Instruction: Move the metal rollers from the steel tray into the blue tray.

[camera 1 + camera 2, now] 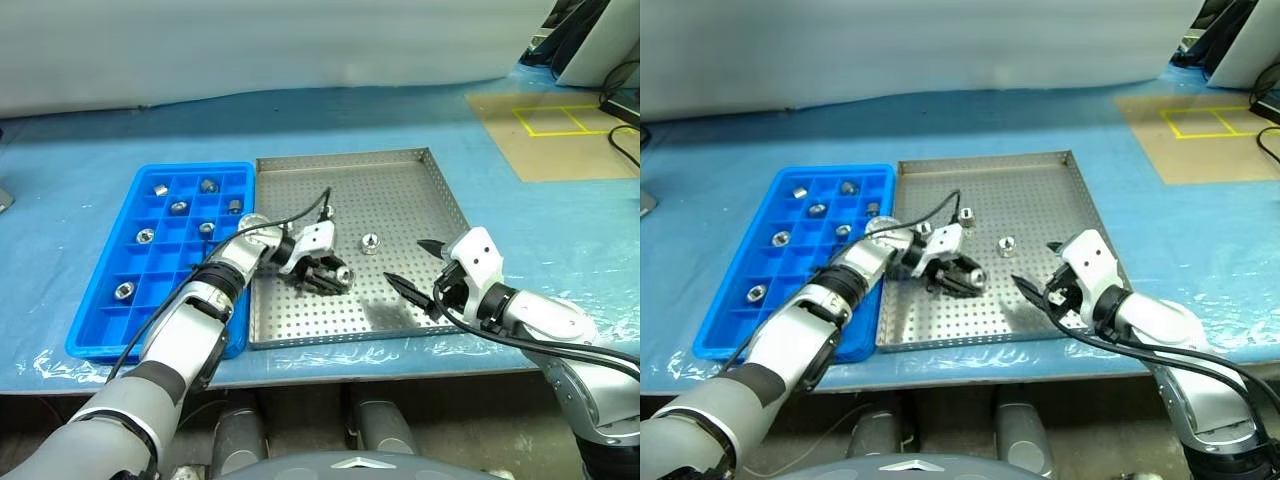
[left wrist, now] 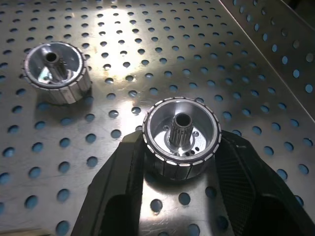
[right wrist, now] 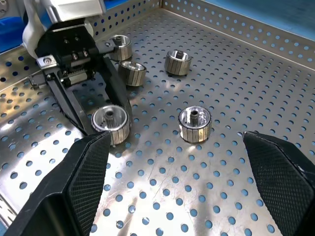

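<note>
Right gripper (image 1: 418,266) spread wide, hovering over the steel tray's (image 1: 420,190) near right part; left gripper (image 1: 334,276) pinching one roller (image 1: 343,273) on the tray floor. Loose roller (image 1: 369,242) at its 1 o'clock; blue tray (image 1: 100,295) at 9 o'clock holds several rollers (image 1: 144,236).

Shiny silver rollers (image 3: 195,124) with fine ribbed sides lie on a silver-grey steel tray (image 1: 400,190) dotted with small holes, beside a bright blue gridded tray (image 1: 105,265) on a light blue tabletop (image 1: 90,150).

Four shiny ribbed metal rollers (image 3: 195,124) sit upright mid steel tray (image 1: 400,165); seven more fill blue tray (image 1: 100,290) compartments alongside.
</note>
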Tool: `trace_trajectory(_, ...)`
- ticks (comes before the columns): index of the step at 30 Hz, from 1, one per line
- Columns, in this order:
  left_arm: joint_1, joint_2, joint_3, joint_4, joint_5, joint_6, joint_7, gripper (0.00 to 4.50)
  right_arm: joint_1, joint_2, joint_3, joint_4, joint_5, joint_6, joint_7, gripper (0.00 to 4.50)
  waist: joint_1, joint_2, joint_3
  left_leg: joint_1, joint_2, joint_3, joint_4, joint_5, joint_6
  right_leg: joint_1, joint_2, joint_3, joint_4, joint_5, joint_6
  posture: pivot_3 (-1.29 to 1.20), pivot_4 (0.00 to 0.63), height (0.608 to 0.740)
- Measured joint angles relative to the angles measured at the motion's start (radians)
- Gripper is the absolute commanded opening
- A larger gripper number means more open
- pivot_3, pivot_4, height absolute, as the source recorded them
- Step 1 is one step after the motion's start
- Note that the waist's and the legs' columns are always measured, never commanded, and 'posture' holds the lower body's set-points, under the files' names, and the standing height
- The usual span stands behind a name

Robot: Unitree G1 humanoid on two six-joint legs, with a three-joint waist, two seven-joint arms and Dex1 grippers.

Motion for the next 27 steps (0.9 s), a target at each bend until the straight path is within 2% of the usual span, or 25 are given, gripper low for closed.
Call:
trace_trajectory(5,0.010,0.052,0.054,-0.214,-0.069,0.116,-0.014,2.01,-0.182,-0.012,0.041,0.123,0.012,-0.031,0.091,4.50,0.001,0.000,0.000,0.000,0.000,0.000,-0.001,0.000,0.000,-0.001,0.000,0.000,0.001,0.000,0.000,-0.39,0.150,0.740)
trace_trajectory(10,0.081,0.179,0.118,-0.464,-0.134,0.266,0.013,2.01,-0.401,0.001,0.138,0.275,0.015,-0.085,0.206,4.50,0.009,0.002,0.000,0.001,0.002,0.000,-0.003,0.001,-0.002,-0.002,0.001,-0.003,0.003,0.000,-0.002,-0.23,0.150,0.740)
trace_trajectory(14,0.234,0.289,0.184,-0.684,-0.163,0.386,0.098,2.01,-0.538,0.079,0.244,0.432,-0.008,-0.162,0.293,4.50,0.037,0.002,0.001,-0.001,0.002,-0.001,-0.004,0.001,-0.002,-0.004,0.001,-0.004,0.003,-0.001,-0.003,-0.05,0.150,0.740)
trace_trajectory(19,0.467,0.437,0.313,-0.963,-0.224,0.535,0.189,2.01,-0.663,0.175,0.338,0.601,-0.035,-0.263,0.409,4.50,0.097,0.004,0.002,-0.003,0.003,-0.001,-0.007,0.002,-0.004,-0.005,0.000,-0.008,0.003,-0.002,-0.005,0.13,0.150,0.740)
trace_trajectory(22,0.614,0.495,0.401,-1.102,-0.263,0.605,0.244,2.01,-0.727,0.220,0.399,0.706,-0.068,-0.349,0.498,4.50,0.139,0.004,0.002,-0.003,0.003,-0.002,-0.008,0.003,-0.005,-0.005,-0.001,-0.010,0.003,-0.003,-0.005,0.25,0.150,0.740)
trace_trajectory(27,0.801,0.524,0.532,-1.253,-0.306,0.685,0.351,2.01,-0.820,0.328,0.461,0.864,-0.094,-0.451,0.620,4.50,0.193,0.004,0.003,-0.004,0.004,-0.004,-0.010,0.005,-0.008,-0.005,-0.001,-0.012,0.004,-0.003,-0.006,0.37,0.150,0.740)
